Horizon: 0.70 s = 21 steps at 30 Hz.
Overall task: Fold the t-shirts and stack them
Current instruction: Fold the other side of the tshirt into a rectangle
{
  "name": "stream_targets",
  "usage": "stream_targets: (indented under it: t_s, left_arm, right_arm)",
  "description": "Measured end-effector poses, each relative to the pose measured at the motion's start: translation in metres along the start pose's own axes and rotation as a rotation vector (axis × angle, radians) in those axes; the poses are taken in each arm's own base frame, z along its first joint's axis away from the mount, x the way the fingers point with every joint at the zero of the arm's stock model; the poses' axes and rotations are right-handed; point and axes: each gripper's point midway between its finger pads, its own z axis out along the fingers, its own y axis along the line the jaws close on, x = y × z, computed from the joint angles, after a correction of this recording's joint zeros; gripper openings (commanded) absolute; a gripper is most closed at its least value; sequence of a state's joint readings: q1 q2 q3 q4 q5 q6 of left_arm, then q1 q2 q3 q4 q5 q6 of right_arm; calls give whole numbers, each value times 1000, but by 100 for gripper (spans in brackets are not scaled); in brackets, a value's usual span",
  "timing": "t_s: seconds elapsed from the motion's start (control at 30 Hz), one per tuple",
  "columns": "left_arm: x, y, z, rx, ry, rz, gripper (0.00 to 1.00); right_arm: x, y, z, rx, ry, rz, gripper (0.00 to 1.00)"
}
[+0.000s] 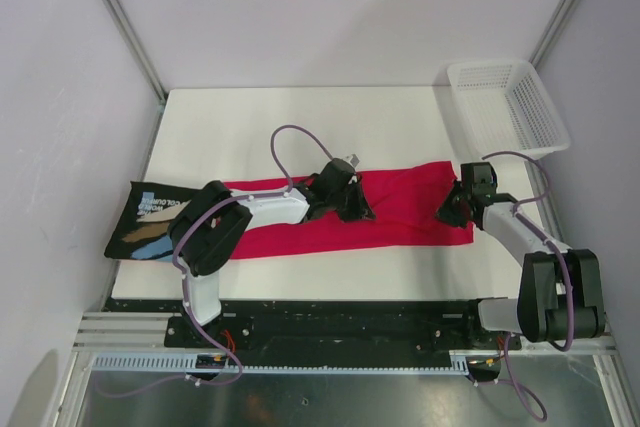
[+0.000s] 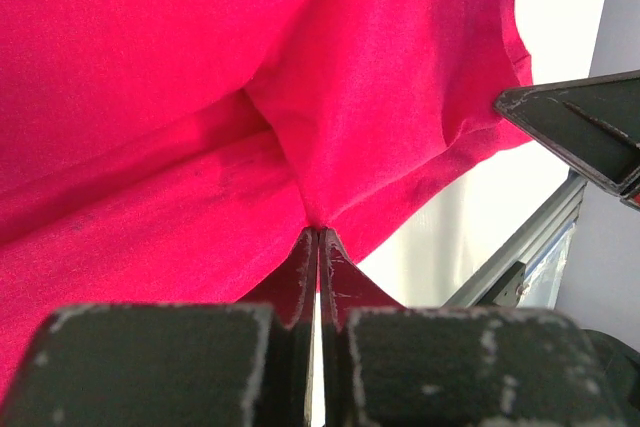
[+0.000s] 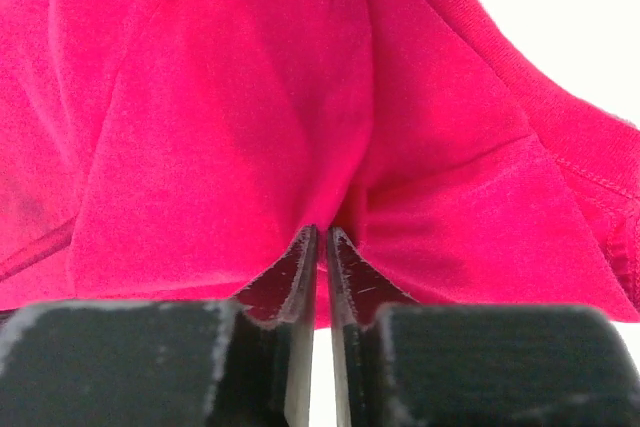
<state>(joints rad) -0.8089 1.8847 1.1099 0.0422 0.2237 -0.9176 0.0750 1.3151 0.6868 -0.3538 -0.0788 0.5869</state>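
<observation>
The pink shirt point(image 1: 390, 209) lies as a long folded band across the middle of the table point(image 1: 300, 117), running left to right. The left gripper point(image 1: 345, 199) sits over the band's middle, its jaws pressed together on a pinch of pink cloth that rises into a ridge at the tips point(image 2: 318, 237). The right gripper point(image 1: 453, 209) is at the band's right end, its jaws nearly together and clamped on a gathered fold of the same shirt point(image 3: 320, 235). The black shirt point(image 1: 150, 222) lies folded at the table's left edge, print up, partly under the left arm. The basket point(image 1: 505, 107) stands at the far right corner.
</observation>
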Motion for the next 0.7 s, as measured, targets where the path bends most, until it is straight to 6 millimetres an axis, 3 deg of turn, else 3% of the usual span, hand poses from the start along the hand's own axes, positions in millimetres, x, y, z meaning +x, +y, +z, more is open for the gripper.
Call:
stream_targets:
  t_s: [0.13,0.5,0.7]
  left_arm:
    - [0,0,0,0,0,0,0]
    - [0,0,0,0,-1,0,0]
    - [0,0,0,0,0,0,0]
  right_arm:
    - [-1,4,-7,-14,-13,13,0]
    - [1,16,-37,-59,-50,14,0]
    - [3,15,-44,-56,-53,23,0]
